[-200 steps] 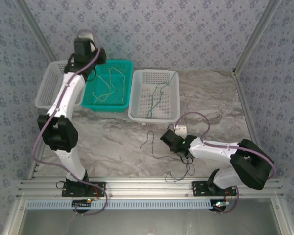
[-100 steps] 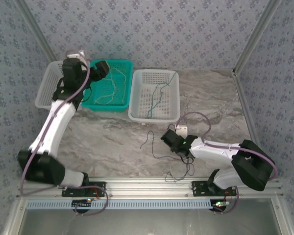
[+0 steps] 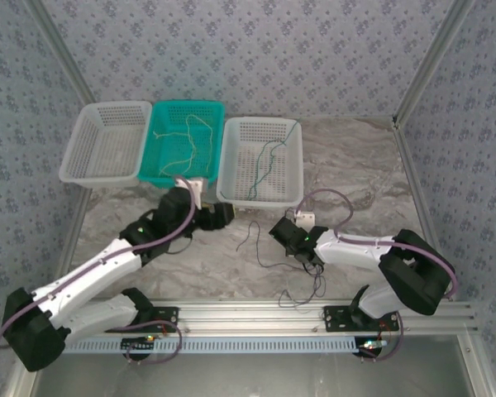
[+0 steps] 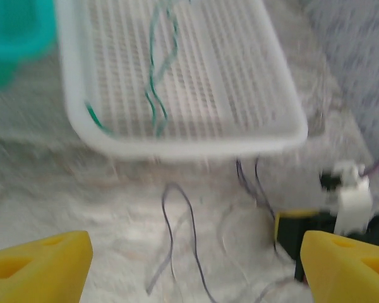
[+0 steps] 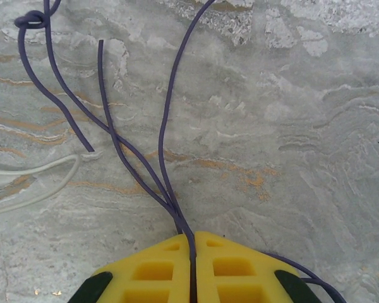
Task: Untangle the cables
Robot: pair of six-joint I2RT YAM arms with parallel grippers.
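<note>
**Sorting cables: two binned, dark one pinched on the table**

Overhead view. A cream cable (image 3: pixel 186 142) lay loose in the teal basket (image 3: pixel 161 178) at upper centre. A green cable (image 3: pixel 264 161) lay alone in the right white basket (image 3: pixel 231 194) beside it. The left white basket (image 3: pixel 74 165) at upper left had no cable that I could see. I counted those two as separated and put away.

The dark cable (image 3: pixel 256 244) lay on the marble table (image 3: pixel 355 165) at mid-frame, below the right white basket with its upper loop close to that basket's near edge.

Right gripper (image 3: pixel 285 236): in its wrist view the jaws (image 5: pixel 192 252) were closed on the dark cable, with several strands pinched together. A small knot (image 5: pixel 30 19) showed at the upper left of that view. A pale strand (image 5: pixel 31 169) lay just beside the dark strands at left; I could not tell whether they crossed.

Left gripper (image 3: pixel 223 215): the yellow fingers stood wide apart in the bottom corners of its wrist view (image 4: pixel 196 265), holding nothing and pointing at the dark loops.

Judgement: roughly two thirds done. What was left: work out the knot, free the pale strand if it was caught, and bin the dark cable.
</note>
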